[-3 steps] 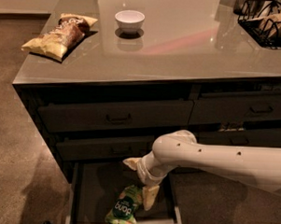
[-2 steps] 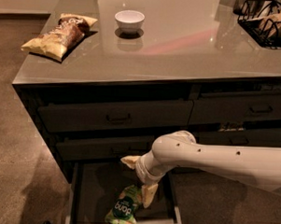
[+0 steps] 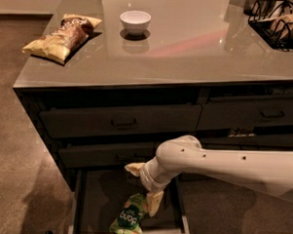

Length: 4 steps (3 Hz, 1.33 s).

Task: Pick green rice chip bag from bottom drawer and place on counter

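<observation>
Glossy counter [image 3: 198,58]; crinkly bag [image 3: 128,216]; crinkly green bag [image 3: 146,189] in drawer [image 3: 98,201].

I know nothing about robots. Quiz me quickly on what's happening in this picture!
1. True or false: the yellow-brown chip bag lies on the counter.
2. The pincer is: A) above the counter; B) low in the open bottom drawer, close by the green rice chip bag; C) out of view.
3. Fill in: a white ____ stands on the counter.
Key: 1 true; 2 B; 3 bowl.
</observation>
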Each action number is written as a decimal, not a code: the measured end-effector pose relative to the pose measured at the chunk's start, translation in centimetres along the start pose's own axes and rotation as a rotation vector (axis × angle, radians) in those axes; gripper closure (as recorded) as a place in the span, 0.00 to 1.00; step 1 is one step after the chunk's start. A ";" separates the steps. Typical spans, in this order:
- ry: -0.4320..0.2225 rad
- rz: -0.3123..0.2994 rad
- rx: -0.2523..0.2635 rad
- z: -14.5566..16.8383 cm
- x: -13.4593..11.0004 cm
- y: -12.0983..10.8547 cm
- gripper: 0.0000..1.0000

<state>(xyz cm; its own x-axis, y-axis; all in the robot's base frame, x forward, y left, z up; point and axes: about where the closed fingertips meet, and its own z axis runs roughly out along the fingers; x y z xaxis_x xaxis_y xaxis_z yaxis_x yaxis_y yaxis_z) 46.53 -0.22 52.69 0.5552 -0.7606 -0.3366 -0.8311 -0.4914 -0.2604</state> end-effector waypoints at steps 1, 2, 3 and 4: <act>0.034 -0.136 -0.044 3.0 1.5 -2.1 0.00; 0.064 -0.365 -0.159 8.4 3.0 -4.5 0.00; -0.003 -0.497 -0.209 14.1 4.4 -5.5 0.00; -0.027 -0.560 -0.208 15.4 4.7 -5.4 0.00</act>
<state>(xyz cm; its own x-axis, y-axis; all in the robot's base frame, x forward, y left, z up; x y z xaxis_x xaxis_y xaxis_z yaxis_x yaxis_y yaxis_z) 54.14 5.36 38.58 0.9090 -0.3518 -0.2233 -0.3990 -0.8895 -0.2229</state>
